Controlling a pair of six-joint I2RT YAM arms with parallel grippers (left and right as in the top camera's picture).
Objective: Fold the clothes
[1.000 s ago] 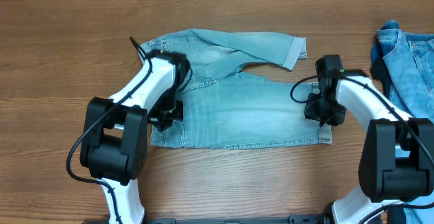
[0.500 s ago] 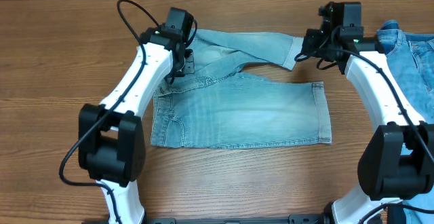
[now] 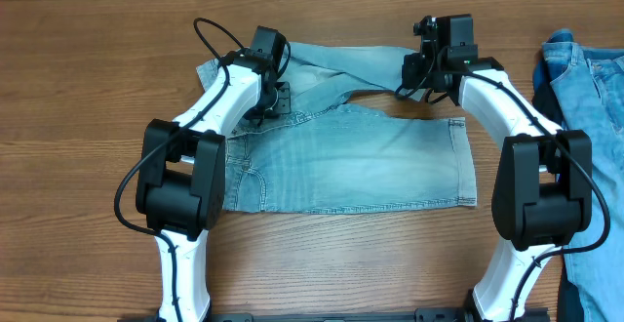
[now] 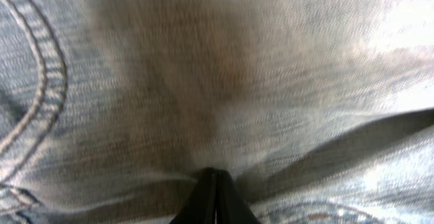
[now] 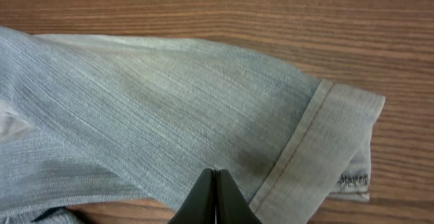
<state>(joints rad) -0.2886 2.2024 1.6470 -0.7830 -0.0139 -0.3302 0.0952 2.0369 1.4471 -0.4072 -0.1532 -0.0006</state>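
- Shorts (image 3: 351, 156) of pale blue denim lay flat on the wooden counter (image 3: 88, 98), one leg stretched out sideways and the other bent across above it.
- Left pincer (image 3: 276, 98) sat on the shorts near the waistband end, its tips clenched together against the cloth.
- Right pincer (image 3: 417, 68) sat over the upper leg of the shorts, just beside the stitched hem (image 5: 308, 142), its tips clenched too.
- Darker blue denim (image 3: 590, 78) lay to the right of the shorts, apart from them.
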